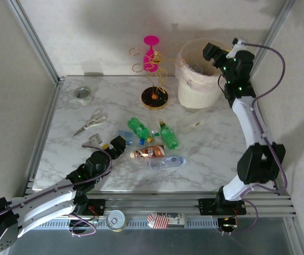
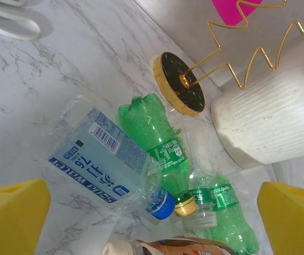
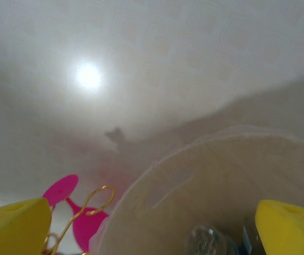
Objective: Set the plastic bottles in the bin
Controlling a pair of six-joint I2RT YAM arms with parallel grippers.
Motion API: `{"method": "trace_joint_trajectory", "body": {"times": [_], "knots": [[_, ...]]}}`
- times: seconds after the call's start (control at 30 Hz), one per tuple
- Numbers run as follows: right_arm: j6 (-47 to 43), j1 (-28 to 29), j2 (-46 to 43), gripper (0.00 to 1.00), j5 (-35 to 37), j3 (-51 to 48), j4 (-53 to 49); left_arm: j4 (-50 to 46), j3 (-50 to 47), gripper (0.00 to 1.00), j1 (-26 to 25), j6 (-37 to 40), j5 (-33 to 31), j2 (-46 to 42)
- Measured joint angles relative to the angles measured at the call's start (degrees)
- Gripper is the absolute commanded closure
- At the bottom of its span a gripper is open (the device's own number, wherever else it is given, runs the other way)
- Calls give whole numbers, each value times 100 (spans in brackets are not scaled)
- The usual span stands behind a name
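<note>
Bottles [image 1: 154, 144] lie clustered mid-table, at 2 o'clock from my left gripper [image 1: 117, 142], whose fingers [image 2: 11, 215] are spread wide with nothing between them. In my left wrist view a blue-label bottle [image 2: 96, 156] and two green bottles [image 2: 154, 133] overlap, and a brown bottle [image 2: 176, 247] is cut off at 6 o'clock. A clear bottle [image 1: 194, 125] near the bin [image 1: 197, 87] is hard to make out. The bin sits at 1 o'clock on the table. My right gripper [image 1: 216, 53] hangs over its rim, fingers [image 3: 14, 226] wide apart and empty. Inside, blurred bottle shapes [image 3: 205, 241] are cropped at the bottom edge.
</note>
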Motion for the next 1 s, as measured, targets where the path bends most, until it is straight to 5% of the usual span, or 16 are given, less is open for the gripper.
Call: {"method": "trace_joint_trajectory", "body": {"times": [0.57,0.73,1.0], "knots": [[1248,1318,-3289,1,1296,-4658,-284,555,-7,0,584,-227,472,533],[1687,1362,-3158,1,1182,-5438,-358,531,-4,0,918,-179,772,544],[2063,1528,-1821,1,1279,-5029,-813,433,-4,0,1578,-184,1392,542]]}}
